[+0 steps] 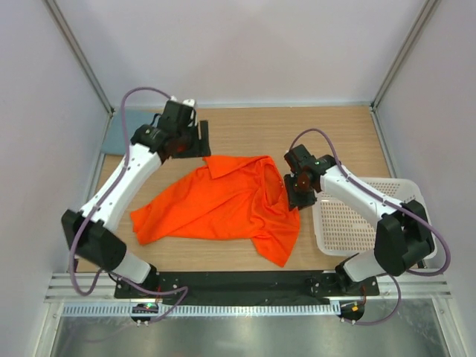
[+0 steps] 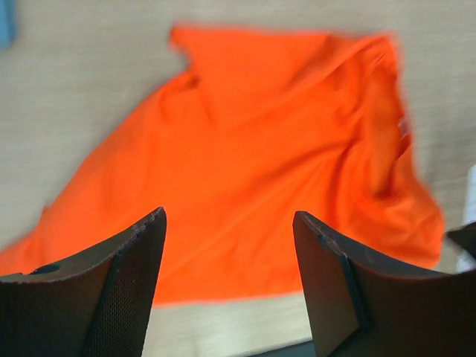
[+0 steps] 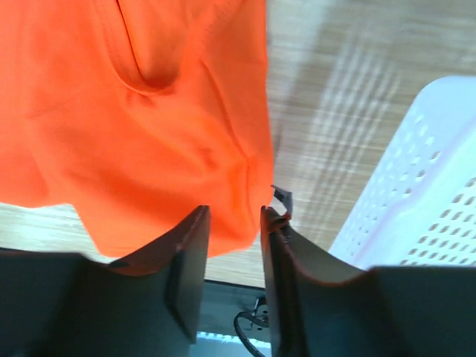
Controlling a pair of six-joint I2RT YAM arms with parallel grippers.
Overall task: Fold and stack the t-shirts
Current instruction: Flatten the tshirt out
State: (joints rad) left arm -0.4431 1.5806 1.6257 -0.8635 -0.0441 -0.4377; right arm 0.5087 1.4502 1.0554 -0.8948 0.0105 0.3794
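Step in hand, as judged: laying out the orange t-shirt (image 1: 216, 204) before a first fold; the task looks already under way. The shirt lies rumpled at bench (image 1: 335, 134) centre. The left fingers (image 2: 126, 290) are released and wide apart near its 11 o'clock edge. The right fingers (image 3: 186, 275) are nearly together at its 3 o'clock edge; whether they pinch cloth cannot be told. The next move calls for gripping opposite edges and drawing the wrinkles out. The grey-blue t-shirt (image 1: 113, 135) sits at 10 o'clock. The bench is wood-grain, with a white perforated basket (image 1: 349, 223) at 4 o'clock and pale panels (image 1: 245, 44) enclosing it.
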